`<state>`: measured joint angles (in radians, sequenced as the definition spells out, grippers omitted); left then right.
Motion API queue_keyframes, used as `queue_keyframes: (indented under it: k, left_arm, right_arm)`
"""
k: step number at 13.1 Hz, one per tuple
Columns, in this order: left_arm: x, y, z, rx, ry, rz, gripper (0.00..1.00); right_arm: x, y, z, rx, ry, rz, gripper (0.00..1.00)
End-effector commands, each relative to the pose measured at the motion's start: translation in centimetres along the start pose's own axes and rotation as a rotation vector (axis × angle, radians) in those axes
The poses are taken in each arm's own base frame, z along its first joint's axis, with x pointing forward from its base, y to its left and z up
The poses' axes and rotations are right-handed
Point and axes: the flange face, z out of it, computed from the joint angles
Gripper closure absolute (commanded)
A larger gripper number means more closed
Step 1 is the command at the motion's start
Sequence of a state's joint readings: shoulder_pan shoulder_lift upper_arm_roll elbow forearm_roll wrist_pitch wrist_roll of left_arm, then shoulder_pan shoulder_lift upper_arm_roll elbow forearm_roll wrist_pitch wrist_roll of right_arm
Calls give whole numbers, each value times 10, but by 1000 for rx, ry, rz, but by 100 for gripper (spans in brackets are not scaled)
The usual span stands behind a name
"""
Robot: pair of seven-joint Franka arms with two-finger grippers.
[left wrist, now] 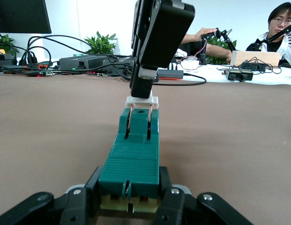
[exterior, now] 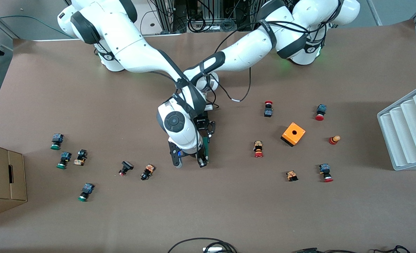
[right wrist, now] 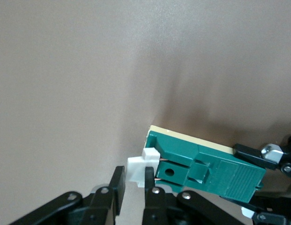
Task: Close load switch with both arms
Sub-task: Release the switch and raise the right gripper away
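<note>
The load switch, a narrow green block, lies on the brown table at its middle. My left gripper is shut on the end of it that lies farther from the front camera; the left wrist view shows my left gripper clamping the green body. My right gripper is at the nearer end. In the right wrist view my right gripper has its fingers close on both sides of the white tab. The tab stands raised above the green body on two blades.
An orange box with a hole and several red-capped buttons lie toward the left arm's end. Several green-capped and black buttons lie toward the right arm's end. A grey rack and a cardboard box stand at the table's two ends.
</note>
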<state>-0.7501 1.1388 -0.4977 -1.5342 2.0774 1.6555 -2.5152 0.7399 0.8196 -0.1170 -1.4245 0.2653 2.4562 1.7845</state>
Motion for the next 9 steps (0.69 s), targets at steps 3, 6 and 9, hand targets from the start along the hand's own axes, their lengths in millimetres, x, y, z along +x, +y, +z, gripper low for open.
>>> queue_keyframes:
  k: [3,6,9]
  left_arm:
    - [-11,4,-3,-9,-3,1,49]
    - [-10,5,-2,-10,-2,-1,49]
    - [-11,4,-3,-10,-2,1,49]
  right_arm:
    - [5,-4,21,-1,2,-1,78]
    - [4,-3,20,-2,1,0,78]
    - [8,-11,3,6,-14,20,24]
